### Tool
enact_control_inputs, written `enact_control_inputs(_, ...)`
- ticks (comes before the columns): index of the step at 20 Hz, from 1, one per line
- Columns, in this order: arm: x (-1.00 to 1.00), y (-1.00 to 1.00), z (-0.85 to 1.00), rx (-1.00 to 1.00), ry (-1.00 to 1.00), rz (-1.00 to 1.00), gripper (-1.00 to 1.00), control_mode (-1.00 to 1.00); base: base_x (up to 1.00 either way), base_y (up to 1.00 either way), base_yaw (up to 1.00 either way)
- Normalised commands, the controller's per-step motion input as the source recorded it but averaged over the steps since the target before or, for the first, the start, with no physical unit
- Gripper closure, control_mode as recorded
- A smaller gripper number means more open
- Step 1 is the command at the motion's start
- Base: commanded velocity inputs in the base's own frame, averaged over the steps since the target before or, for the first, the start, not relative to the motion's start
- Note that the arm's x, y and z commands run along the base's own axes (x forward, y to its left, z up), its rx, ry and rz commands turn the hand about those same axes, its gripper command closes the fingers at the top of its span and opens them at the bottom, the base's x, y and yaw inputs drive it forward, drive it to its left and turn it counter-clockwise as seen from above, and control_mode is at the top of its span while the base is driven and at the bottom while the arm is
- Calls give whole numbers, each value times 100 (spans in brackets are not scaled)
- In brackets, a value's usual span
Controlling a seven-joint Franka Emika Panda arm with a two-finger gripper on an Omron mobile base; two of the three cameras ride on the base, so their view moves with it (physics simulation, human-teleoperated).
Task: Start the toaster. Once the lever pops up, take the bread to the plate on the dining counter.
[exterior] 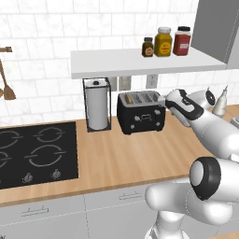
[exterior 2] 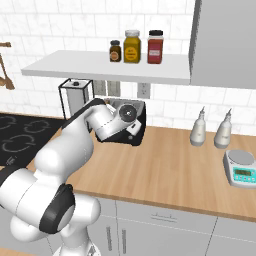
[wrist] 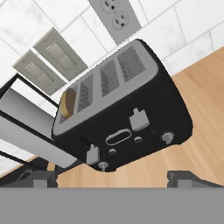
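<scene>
Hovering: end effector [wrist: 113, 177] released, fingers spread, facing the toaster [wrist: 127, 113] front, not touching.
Toaster: on the wood surface [exterior: 135, 154], beside the paper towel holder [exterior: 97, 105].
Bread: tan slice [wrist: 68, 103] in the end slot.

You've got two base cameras behind the arm, left and right, both looking forward and down on the wood-topped kitchen counter [exterior: 130, 154]. They share the black boxy toaster with silver slotted top [exterior: 141, 112]. Your hand camera sits close, rolled, facing its front.
</scene>
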Motion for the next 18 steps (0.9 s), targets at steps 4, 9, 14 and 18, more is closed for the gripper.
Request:
enact_control_inputs(4, 0, 0, 0, 0, 0, 0, -100, -100, 0, 0, 0)
enact_control_inputs(9, 0, 0, 0, 0, 0, 0, -100, -100, 0, 0, 0)
enact_control_inputs(14, 0, 0, 0, 0, 0, 0, -100, -100, 0, 0, 0)
enact_control_inputs(18, 0, 0, 0, 0, 0, 0, -100, -100, 0, 0, 0)
